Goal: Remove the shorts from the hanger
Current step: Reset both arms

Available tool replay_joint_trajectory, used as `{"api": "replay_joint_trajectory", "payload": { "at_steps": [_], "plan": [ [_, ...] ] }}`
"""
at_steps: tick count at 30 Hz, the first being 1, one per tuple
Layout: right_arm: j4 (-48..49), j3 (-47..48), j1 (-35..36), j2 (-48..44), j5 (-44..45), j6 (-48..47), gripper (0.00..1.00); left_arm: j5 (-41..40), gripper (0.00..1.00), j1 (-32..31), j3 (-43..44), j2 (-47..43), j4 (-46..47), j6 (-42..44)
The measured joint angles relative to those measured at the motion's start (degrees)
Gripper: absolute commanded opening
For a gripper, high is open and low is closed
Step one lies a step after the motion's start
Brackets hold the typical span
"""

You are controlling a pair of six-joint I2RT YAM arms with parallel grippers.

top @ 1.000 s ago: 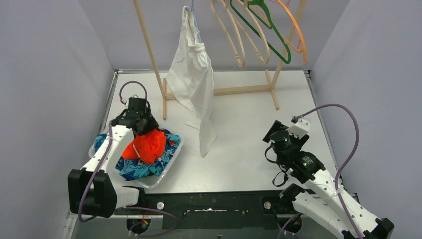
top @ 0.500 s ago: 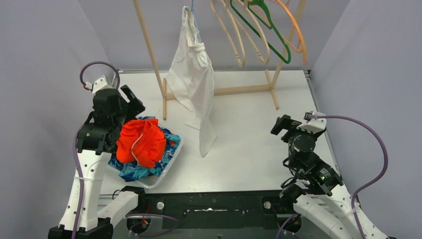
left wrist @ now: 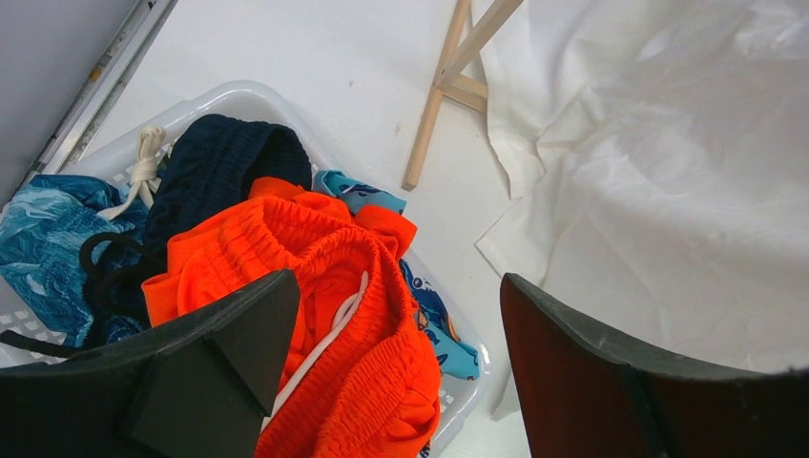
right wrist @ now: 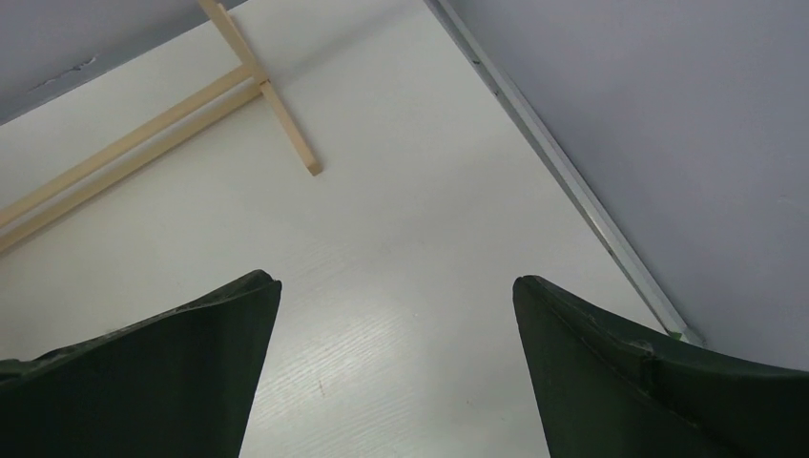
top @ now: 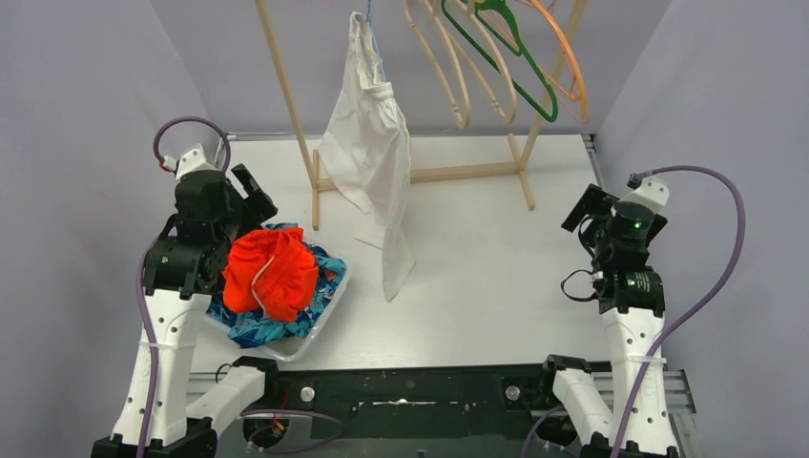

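White shorts [top: 367, 153] hang from a blue hanger [top: 368, 17] on the wooden rack [top: 286, 95], one leg reaching down to the table; they fill the right of the left wrist view [left wrist: 668, 172]. Bright orange shorts [top: 272, 272] [left wrist: 324, 277] lie on top of a pile in a clear basket [top: 329, 315] [left wrist: 238, 95], over navy shorts [left wrist: 224, 157], blue patterned shorts [left wrist: 43, 239] and teal printed shorts [left wrist: 358, 191]. My left gripper [top: 246, 196] [left wrist: 399, 280] is open above the basket, holding nothing. My right gripper [top: 584, 205] [right wrist: 396, 280] is open over bare table at the right.
Several empty hangers [top: 496, 57], beige, green and orange, hang on the rack's right half. The rack's base bar [top: 448, 174] and right foot [top: 527, 186] [right wrist: 286, 124] rest on the table. Walls close in on both sides; a metal table edge [right wrist: 572, 200] runs along the right.
My left gripper has opened, let go of the orange shorts and risen off the basket. My right arm has swung toward the right wall and its jaws have widened.
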Motion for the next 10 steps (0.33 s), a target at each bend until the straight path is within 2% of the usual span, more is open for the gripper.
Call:
{"api": "replay_joint_trajectory", "payload": {
  "at_steps": [3,10],
  "plan": [
    [-2.4,2.8,-1.4,-0.8,-3.8,-0.9,0.99,0.0,0.78,0.0,0.3,-1.1,-0.1,0.8],
    [-0.4,6.5,3.7,-9.1,-6.8,-4.7,0.98,0.2,0.78,0.0,0.4,-5.2,1.0,2.4]
  ]
}}
